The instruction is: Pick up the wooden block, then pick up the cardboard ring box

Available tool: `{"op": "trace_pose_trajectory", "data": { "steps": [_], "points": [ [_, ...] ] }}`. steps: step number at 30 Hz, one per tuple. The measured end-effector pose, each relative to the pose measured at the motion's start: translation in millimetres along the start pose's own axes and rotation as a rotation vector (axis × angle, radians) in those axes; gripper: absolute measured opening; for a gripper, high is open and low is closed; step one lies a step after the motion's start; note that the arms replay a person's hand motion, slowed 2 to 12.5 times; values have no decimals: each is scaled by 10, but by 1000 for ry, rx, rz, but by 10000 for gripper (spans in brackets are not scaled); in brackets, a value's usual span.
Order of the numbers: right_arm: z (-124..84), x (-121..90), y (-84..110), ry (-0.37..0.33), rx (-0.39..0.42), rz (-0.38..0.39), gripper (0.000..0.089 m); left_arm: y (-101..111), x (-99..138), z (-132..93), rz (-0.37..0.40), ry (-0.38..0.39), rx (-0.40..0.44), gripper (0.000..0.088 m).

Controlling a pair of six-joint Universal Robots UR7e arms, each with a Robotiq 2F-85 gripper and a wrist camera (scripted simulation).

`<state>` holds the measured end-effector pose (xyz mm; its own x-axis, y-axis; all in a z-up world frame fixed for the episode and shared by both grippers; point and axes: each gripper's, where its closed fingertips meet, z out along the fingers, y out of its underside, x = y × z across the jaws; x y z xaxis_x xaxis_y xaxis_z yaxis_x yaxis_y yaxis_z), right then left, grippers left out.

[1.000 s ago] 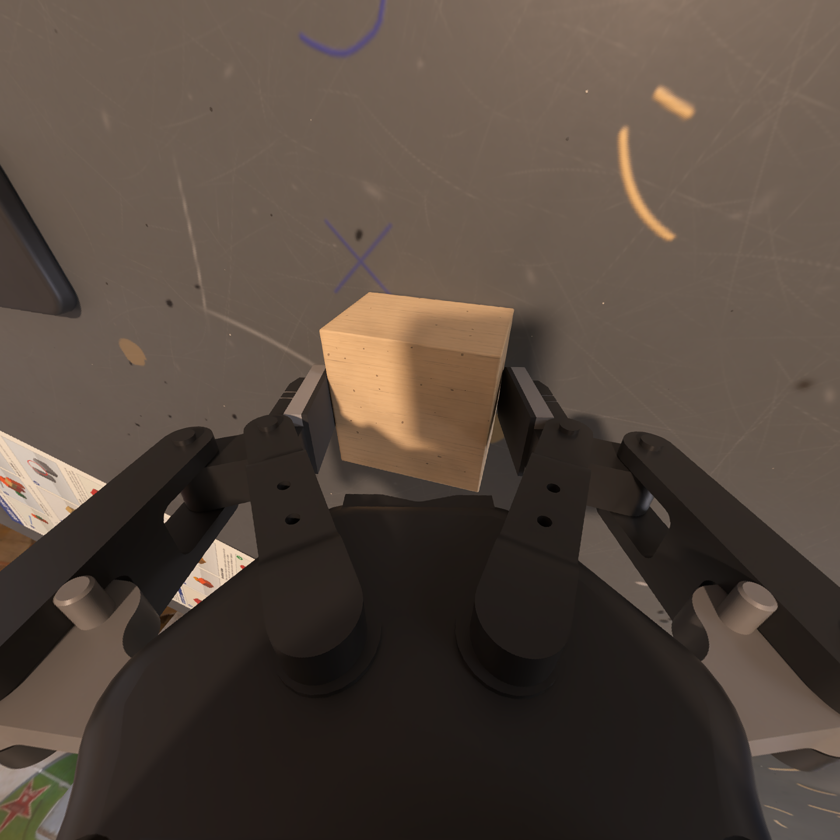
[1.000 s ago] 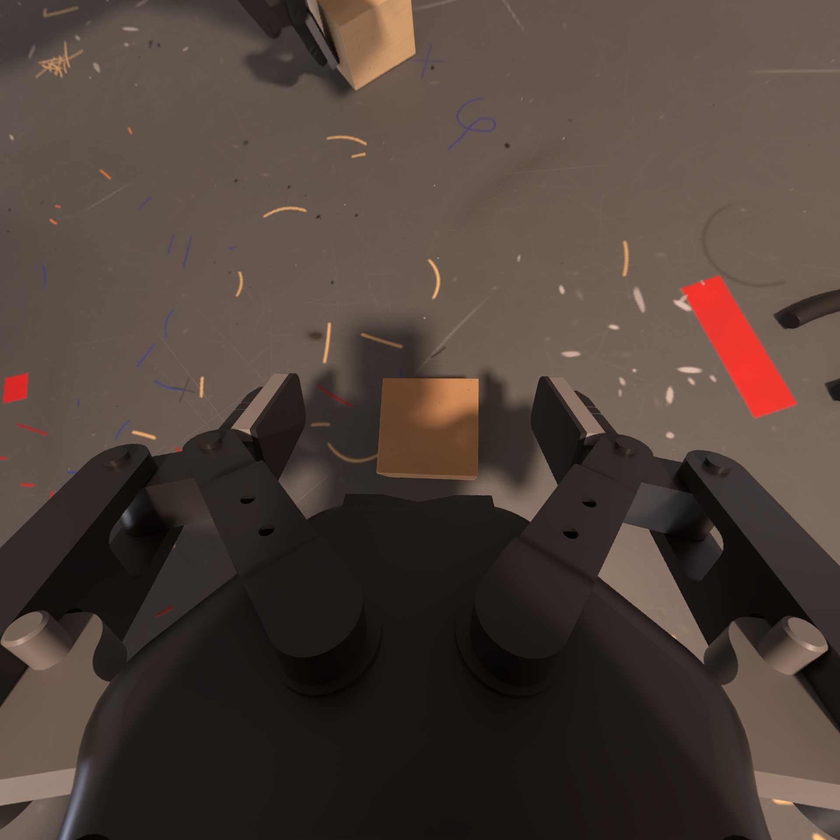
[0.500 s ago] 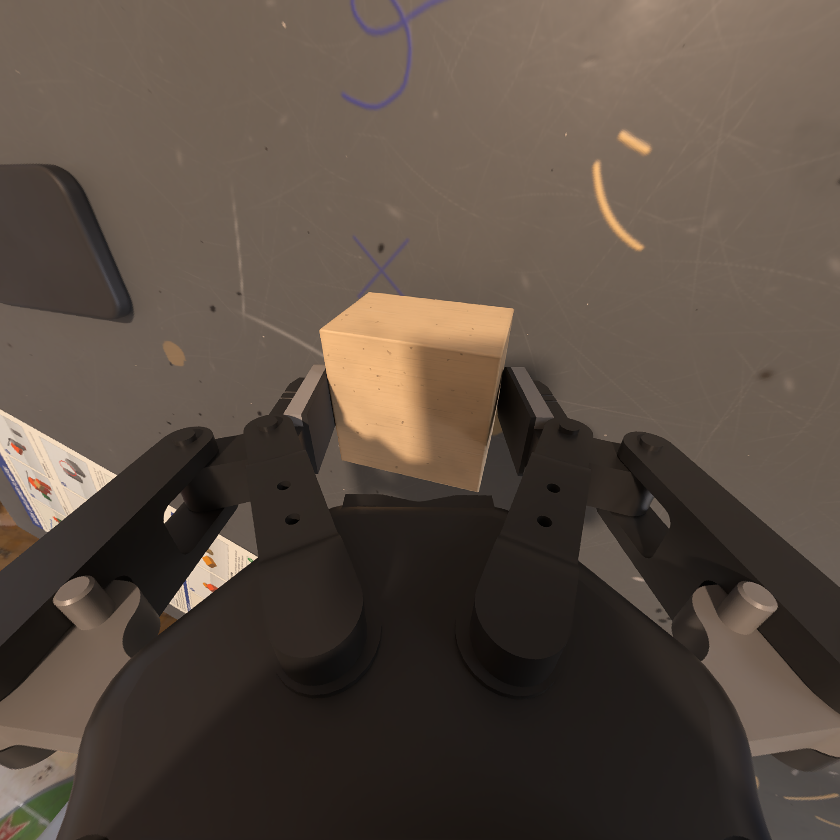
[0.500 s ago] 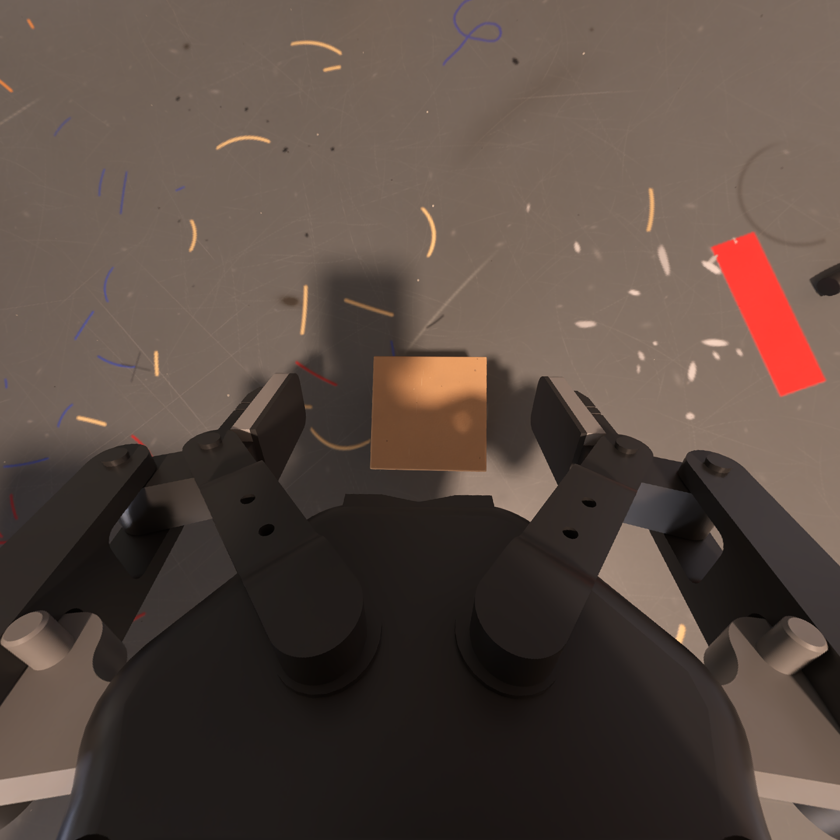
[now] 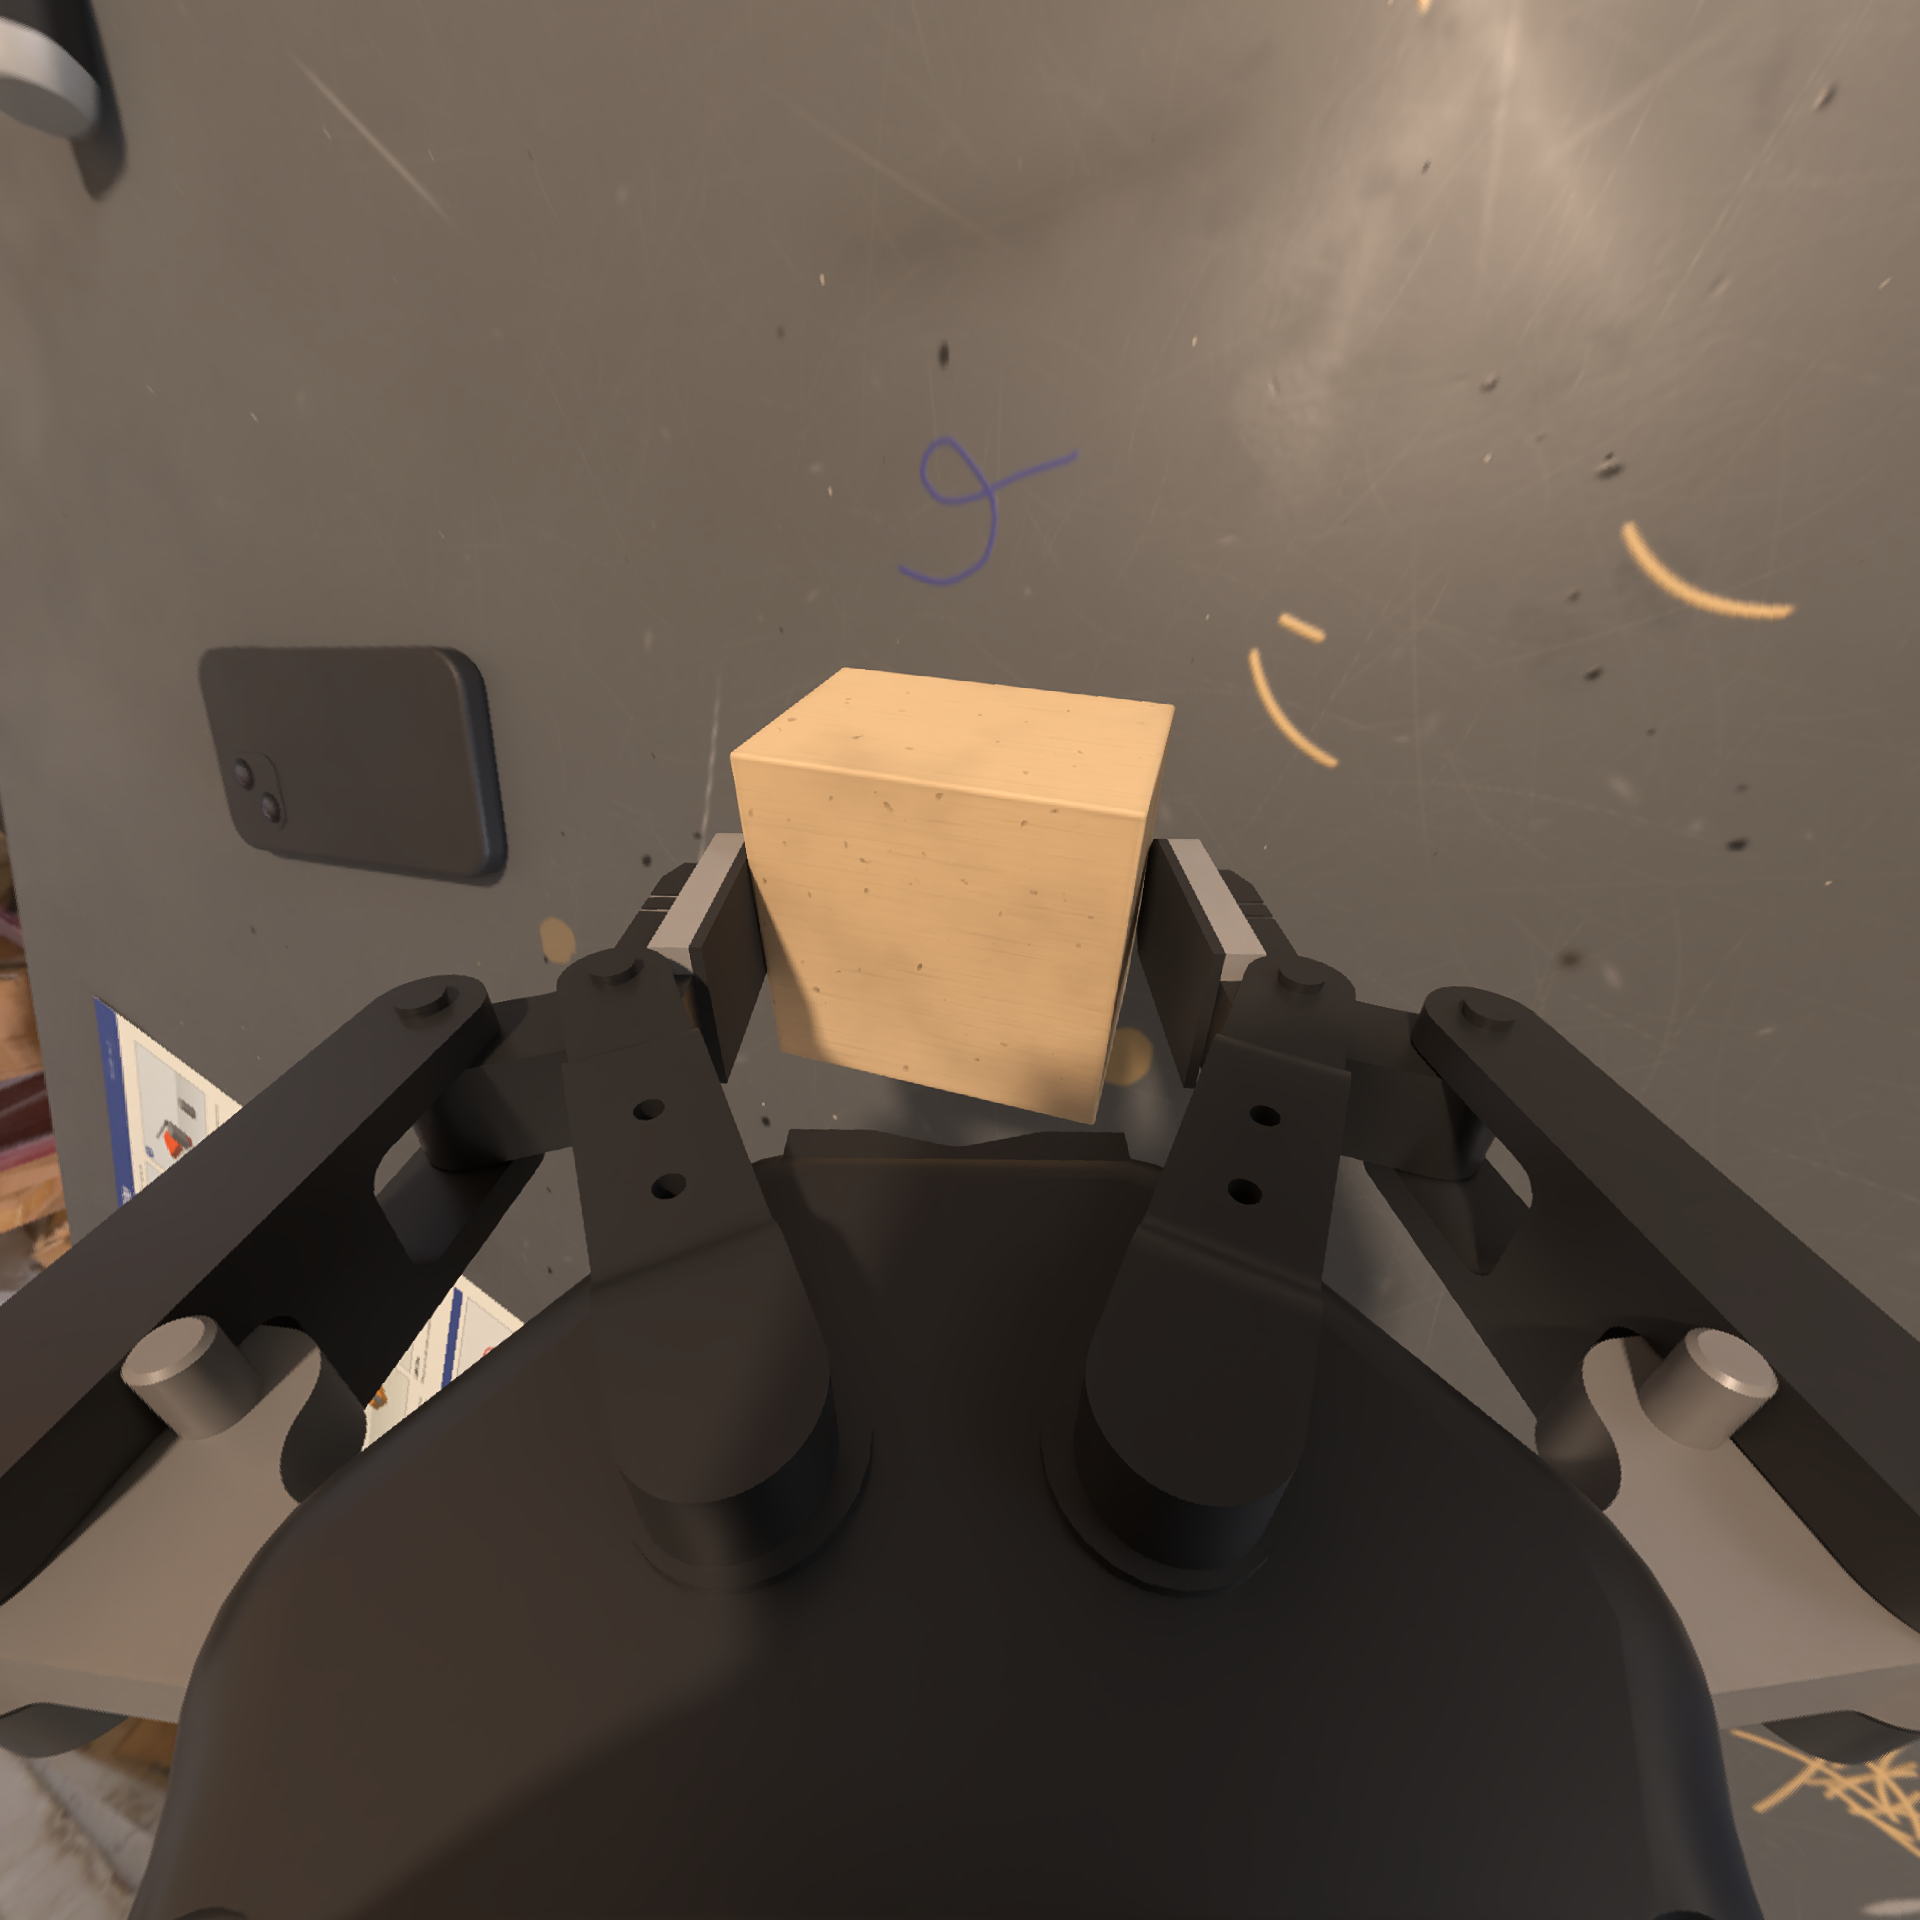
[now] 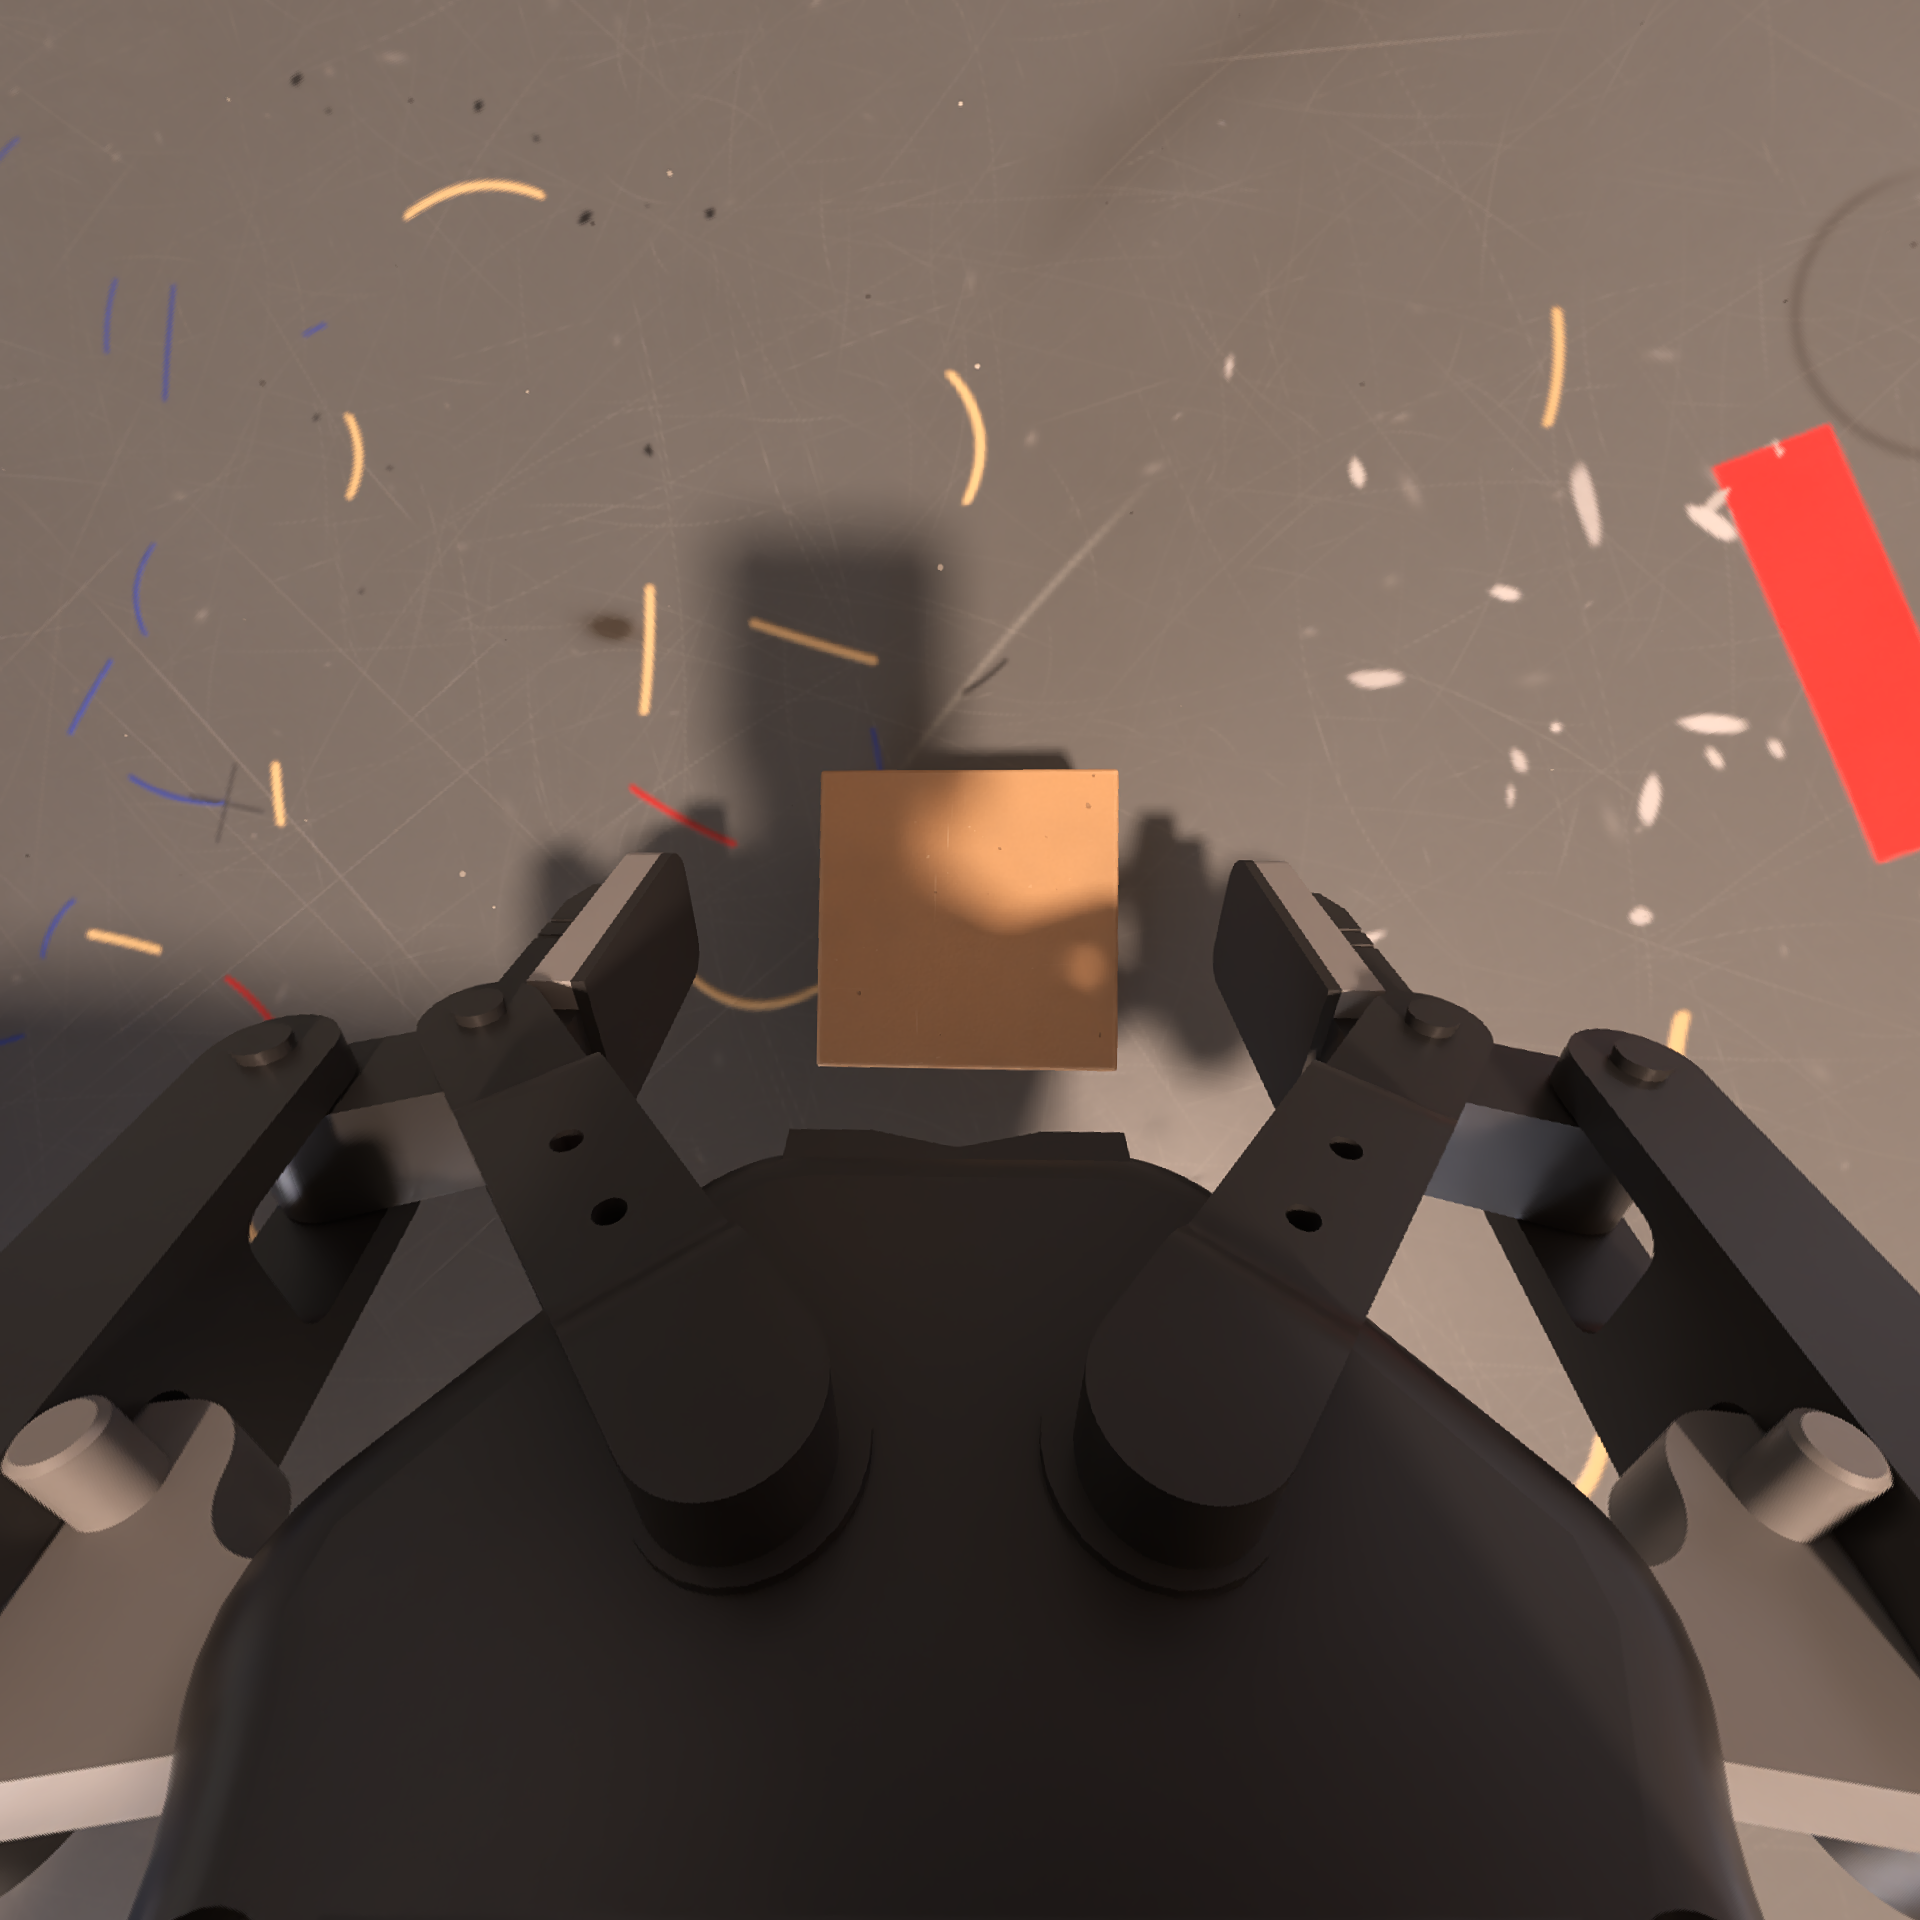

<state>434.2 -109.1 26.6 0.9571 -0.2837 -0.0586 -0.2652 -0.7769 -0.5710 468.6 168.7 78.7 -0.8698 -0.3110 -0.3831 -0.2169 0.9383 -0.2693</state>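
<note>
My left gripper (image 5: pixel 945 935) is clamped on the wooden block (image 5: pixel 940 904). Both pads (image 5: pixel 727 961) press flat against its opposite side faces, and the block sits square between them, its near face turned toward my wrist and its top edge standing past the fingertips. Its lower edge shows grey table (image 5: pixel 1455 312) behind it, so it looks lifted clear of the surface. Beyond the block on the left, a dark phone (image 5: pixel 348 764) lies face down on the table, well apart from my fingers. Straight ahead, farther out, is a blue looped scribble (image 5: pixel 977 509), and to the right a few curved orange marks (image 5: pixel 1704 582). At the lower left a printed sheet (image 5: pixel 156 1112) pokes out past the table's edge.

My right gripper (image 6: pixel 961 935) is spread wide and holds nothing. The cardboard ring box (image 6: pixel 966 920) lies on the table directly between the two fingers (image 6: pixel 634 935), centred in the gap, with clear space on either side; neither pad touches it. I see it from straight above as a plain brown square, half in my own shadow. Past it the table (image 6: pixel 1247 208) is covered in scratches, orange and blue strokes and white flecks, and a red strip (image 6: pixel 1829 634) lies off at the right edge, well away from the box.
</note>
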Motion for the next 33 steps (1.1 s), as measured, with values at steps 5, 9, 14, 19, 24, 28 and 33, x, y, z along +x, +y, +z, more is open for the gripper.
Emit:
{"op": "trace_pose_trajectory", "data": {
  "steps": [5,9,14,19,24,28,33],
  "points": [
    [31,-2,21,-6,-9,1,796,-124,-1,-97,0,-10,77,627],
    [52,10,55,-4,-28,1,688,-197,-8,-155,2,-18,122,627],
    [70,17,74,-10,-33,5,513,-295,-1,-210,11,-24,178,627],
    [69,18,66,-20,-19,15,513,-385,9,-245,11,-20,227,627],
    [53,38,82,-23,-13,18,513,-454,27,-254,15,-12,261,627],
    [28,66,111,-22,-13,21,513,-546,31,-263,17,-12,305,627],
    [-27,89,133,-30,-2,32,513,-791,81,-293,8,16,418,627]
  ]
}}
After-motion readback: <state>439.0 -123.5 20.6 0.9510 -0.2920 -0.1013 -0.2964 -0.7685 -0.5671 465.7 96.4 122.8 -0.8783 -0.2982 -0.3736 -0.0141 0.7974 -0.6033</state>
